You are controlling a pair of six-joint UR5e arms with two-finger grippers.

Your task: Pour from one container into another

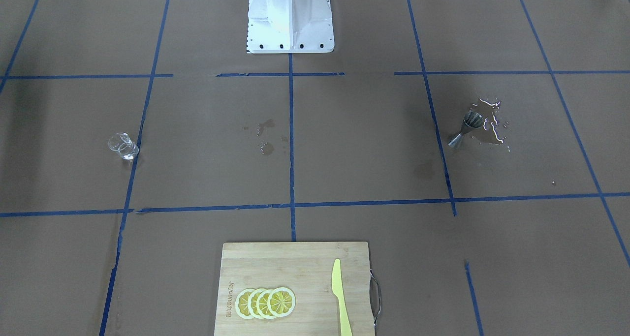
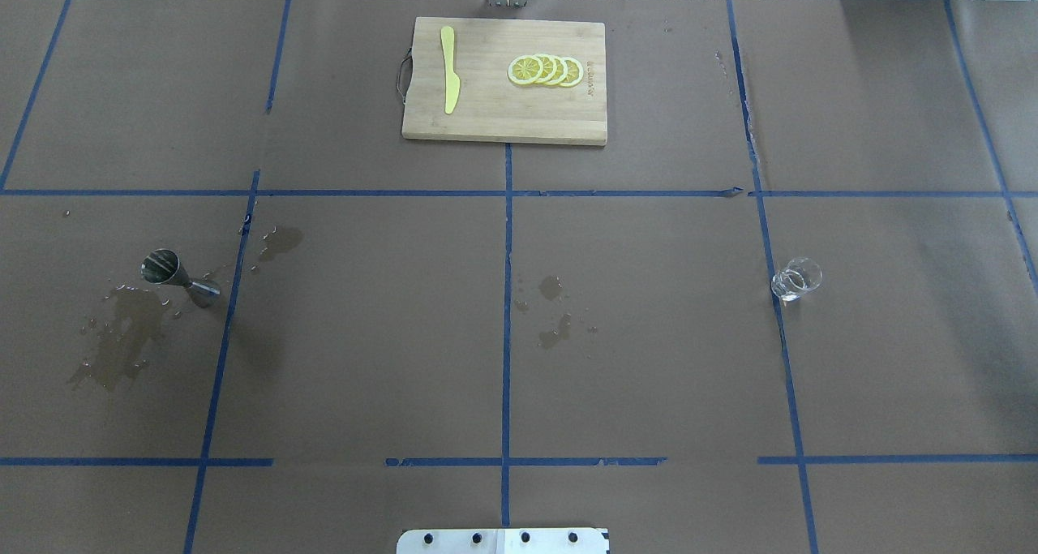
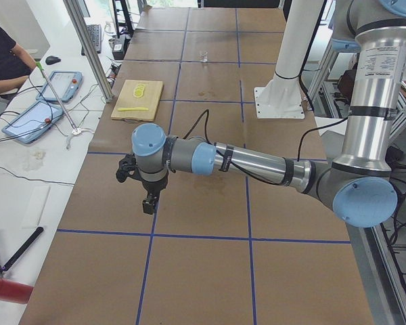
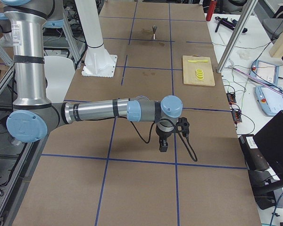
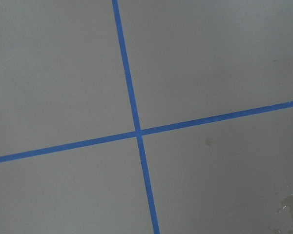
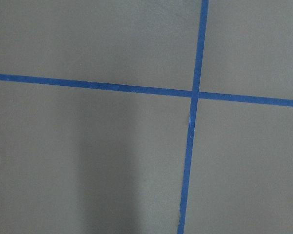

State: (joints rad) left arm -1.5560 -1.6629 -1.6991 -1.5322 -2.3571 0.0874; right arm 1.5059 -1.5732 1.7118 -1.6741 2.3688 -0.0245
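Note:
The clear glass cup [image 2: 796, 279] stands on the brown paper on the robot's right side, also seen as the cup [image 1: 123, 145]. Far over on the robot's left side stands the steel jigger [image 2: 180, 277], upright, the same jigger [image 1: 466, 128] beside a puddle [image 2: 122, 335] of spilled liquid. My left gripper [image 3: 149, 205] hangs well above bare paper beyond the table's left part, far from the jigger. My right gripper [image 4: 163, 146] hangs likewise at the opposite end, far from the cup. I cannot tell whether either is open or shut. Both wrist views show paper and blue tape, the left one also some spilled liquid.
A wooden cutting board [image 2: 503, 124] at the far middle carries lemon slices [image 2: 545, 70] and a yellow knife [image 2: 449, 79]. Small wet spots [image 2: 554, 311] mark the centre. The robot's white base [image 1: 290, 16] stands at the near edge. A person [image 3: 3, 61] sits beside the table with tablets.

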